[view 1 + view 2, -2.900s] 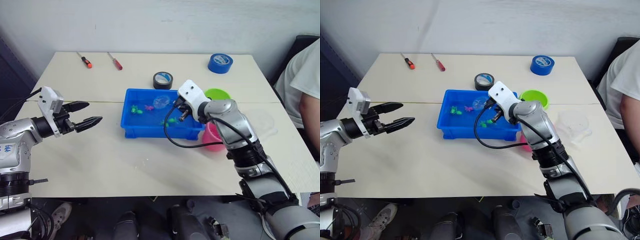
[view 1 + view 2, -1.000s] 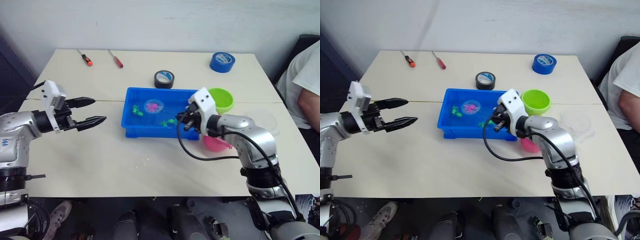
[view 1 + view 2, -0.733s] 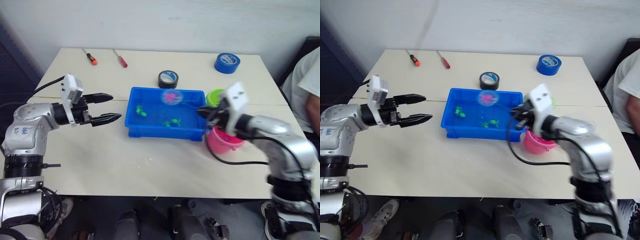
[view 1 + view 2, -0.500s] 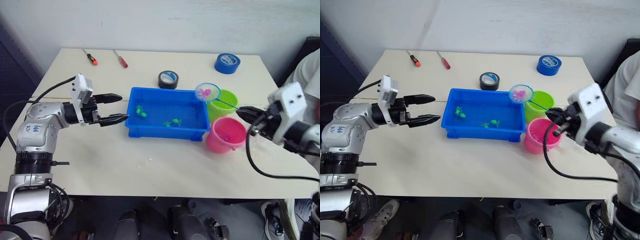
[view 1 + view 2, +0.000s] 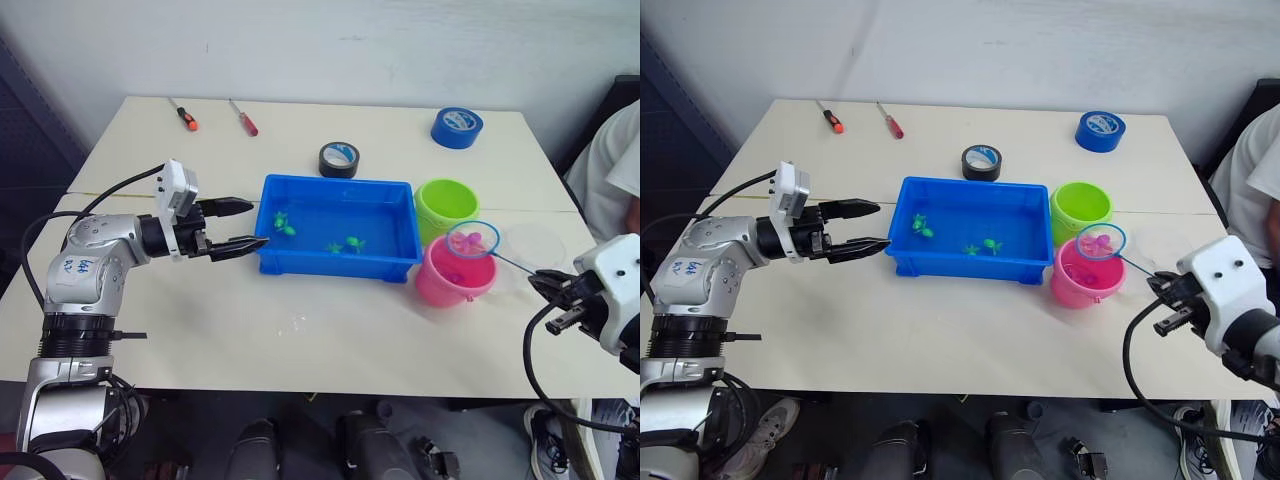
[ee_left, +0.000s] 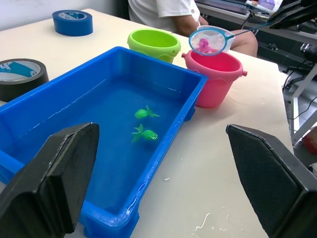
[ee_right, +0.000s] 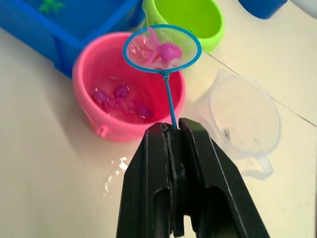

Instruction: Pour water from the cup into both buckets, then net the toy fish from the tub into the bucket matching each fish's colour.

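My right gripper [image 7: 171, 133] is shut on the thin handle of the blue-rimmed net [image 7: 162, 47]. The hoop hangs over the pink bucket [image 5: 445, 285] with a pink toy fish [image 7: 169, 51] in its mesh. Several pink fish [image 7: 121, 92] lie in that bucket's water. The lime green bucket [image 5: 446, 205] stands just behind it. Three green fish [image 6: 146, 113] float in the blue tub [image 5: 335, 264]. The clear cup [image 5: 536, 246] stands to the right of the buckets. My left gripper [image 5: 258, 222] is open and empty at the tub's left end.
A black tape roll [image 5: 339, 159] lies behind the tub and a blue tape roll [image 5: 457, 126] at the back right. Two screwdrivers [image 5: 186, 115] lie at the back left. A person [image 5: 622, 165] sits at the table's right side. Water drops [image 7: 116, 178] wet the table by the pink bucket.
My right gripper has carried the net with the pink fish from inside the tub to above the pink bucket. My left gripper has come closer to the tub's left end.
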`<state>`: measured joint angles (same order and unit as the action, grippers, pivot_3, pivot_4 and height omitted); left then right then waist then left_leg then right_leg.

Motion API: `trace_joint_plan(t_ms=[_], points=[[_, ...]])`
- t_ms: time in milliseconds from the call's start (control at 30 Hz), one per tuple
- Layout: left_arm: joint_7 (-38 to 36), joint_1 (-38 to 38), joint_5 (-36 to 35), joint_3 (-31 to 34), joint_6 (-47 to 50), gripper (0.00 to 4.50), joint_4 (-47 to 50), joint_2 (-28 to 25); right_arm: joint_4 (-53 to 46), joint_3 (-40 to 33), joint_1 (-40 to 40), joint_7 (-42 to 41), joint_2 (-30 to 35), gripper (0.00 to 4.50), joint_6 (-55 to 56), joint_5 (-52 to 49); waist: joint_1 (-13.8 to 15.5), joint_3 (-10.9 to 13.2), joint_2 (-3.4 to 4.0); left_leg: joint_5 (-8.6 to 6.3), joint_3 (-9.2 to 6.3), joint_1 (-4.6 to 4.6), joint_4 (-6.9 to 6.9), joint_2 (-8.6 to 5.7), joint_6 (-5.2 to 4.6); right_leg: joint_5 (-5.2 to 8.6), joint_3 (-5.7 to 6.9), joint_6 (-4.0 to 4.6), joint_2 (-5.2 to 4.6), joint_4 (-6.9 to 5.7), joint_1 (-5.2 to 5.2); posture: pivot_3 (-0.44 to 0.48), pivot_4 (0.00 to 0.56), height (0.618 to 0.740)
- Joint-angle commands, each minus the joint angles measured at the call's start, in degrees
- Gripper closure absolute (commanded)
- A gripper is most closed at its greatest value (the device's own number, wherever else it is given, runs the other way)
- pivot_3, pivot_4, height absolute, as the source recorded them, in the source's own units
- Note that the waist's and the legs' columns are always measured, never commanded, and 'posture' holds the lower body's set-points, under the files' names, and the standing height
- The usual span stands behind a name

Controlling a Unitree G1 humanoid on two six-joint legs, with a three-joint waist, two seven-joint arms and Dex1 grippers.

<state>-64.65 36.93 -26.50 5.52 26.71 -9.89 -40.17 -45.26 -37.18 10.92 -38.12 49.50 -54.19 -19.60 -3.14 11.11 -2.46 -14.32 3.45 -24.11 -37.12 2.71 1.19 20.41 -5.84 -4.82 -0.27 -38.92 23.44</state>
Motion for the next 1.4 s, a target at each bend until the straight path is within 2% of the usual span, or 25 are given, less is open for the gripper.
trace_joint_plan(t_ms=[33,233,500,833,1233,1400], points=[[-1.79,0.72,-0.96,0.06,0.18,0.03,1.79,-0.85,0.17,-0.23,3.2,0.1,2.0,4.5,8.43,5.91,-0.04,0.0,0.0,0.0,0.01,0.0,-0.01,0.0,0.0,0.0,-0.01,-0.01,0.01,0.0,0.0,0.0,0.15,0.734],[-6.5,3.19,-0.74,-0.74,-1.75,0.03,-0.33,-1.37,3.25,3.96,7.49,1.31,4.45,4.5,23.77,17.4,0.01,0.0,0.0,0.01,0.06,0.02,-0.05,-0.01,0.0,-0.03,-0.06,-0.05,0.06,0.01,-0.02,0.0,0.15,0.734],[-9.18,4.98,0.49,-1.96,-4.74,0.03,-3.73,-0.6,5.51,3.64,12.02,1.51,5.56,4.5,37.07,30.06,0.06,-0.01,0.0,0.01,0.13,0.05,-0.08,0.0,0.01,-0.04,-0.15,-0.07,0.13,0.0,-0.02,0.0,0.15,0.734],[-10.19,7.06,2.03,-3.15,-7.7,0.03,-7.93,0.98,8.42,3.62,19.03,9.18,3.75,4.5,58.16,51.0,0.22,-0.01,0.0,0.01,0.16,0.06,-0.13,-0.01,0.01,-0.05,-0.19,-0.08,0.19,-0.03,-0.03,0.0,0.15,0.734],[-10.65,7.54,2.47,-3.53,-9.06,0.03,-9.71,1.73,6.31,2.89,17.86,14.23,-0.94,4.5,65.73,65.08,0.12,-0.01,-0.01,0.03,0.34,0.38,-0.13,0.01,0.05,-0.05,-0.3,-0.09,0.25,-0.19,-0.17,0.0,0.15,0.734],[-10.71,7.77,2.49,-3.43,-9.38,0.03,-10.3,1.76,5.4,2.98,15.44,12.63,-3.45,4.5,64.97,62.11,-0.01,-0.01,-0.01,0.0,0.34,0.98,-0.04,0.04,0.05,-0.04,-0.35,-0.07,0.27,-0.02,-0.87,0.0,0.15,0.734]])
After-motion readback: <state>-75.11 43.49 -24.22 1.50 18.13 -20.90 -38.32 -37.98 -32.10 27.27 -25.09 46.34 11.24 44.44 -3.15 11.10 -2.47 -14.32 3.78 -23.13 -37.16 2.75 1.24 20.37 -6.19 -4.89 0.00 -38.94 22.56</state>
